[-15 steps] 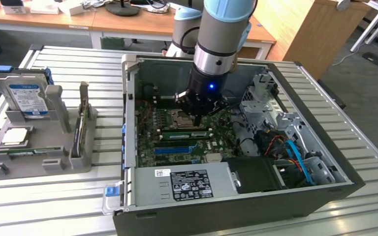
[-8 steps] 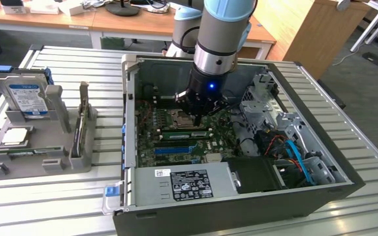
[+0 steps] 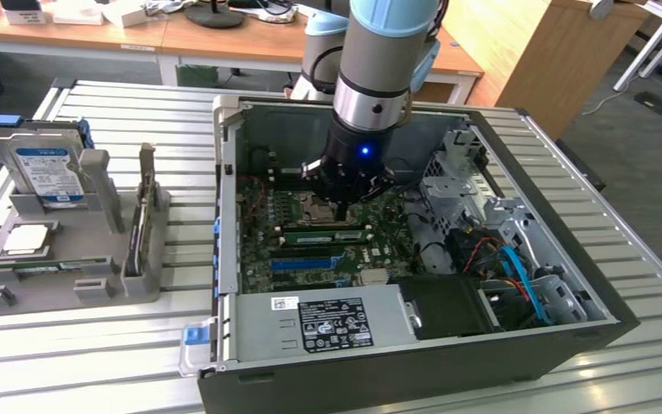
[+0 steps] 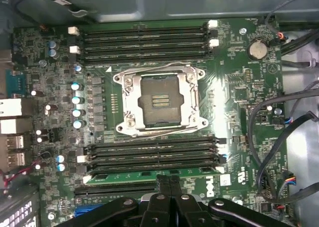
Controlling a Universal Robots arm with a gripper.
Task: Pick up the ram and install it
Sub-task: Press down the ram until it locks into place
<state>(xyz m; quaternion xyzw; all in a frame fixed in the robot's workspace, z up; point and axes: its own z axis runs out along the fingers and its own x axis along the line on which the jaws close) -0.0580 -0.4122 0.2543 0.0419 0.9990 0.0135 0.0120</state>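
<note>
The ram [image 4: 130, 176] is a long green stick lying along the memory slot closest to my fingers, below the CPU socket. My gripper [image 4: 169, 183] is shut, its two black fingers pressed together with nothing between them. The tips sit right at the ram's upper edge; I cannot tell whether they touch it. In the exterior view the gripper [image 3: 340, 210] hangs straight down inside the open computer case, just above the ram [image 3: 325, 232] on the motherboard.
The empty CPU socket [image 4: 159, 100] lies mid-board, with more memory slots [image 4: 144, 40] beyond it. Cables [image 4: 279, 137] crowd one side. The power supply [image 3: 325, 323] fills the case front. A grey fixture [image 3: 66, 289] on the exterior view's left holds a hard drive [image 3: 46, 172] and a CPU chip [image 3: 28, 240].
</note>
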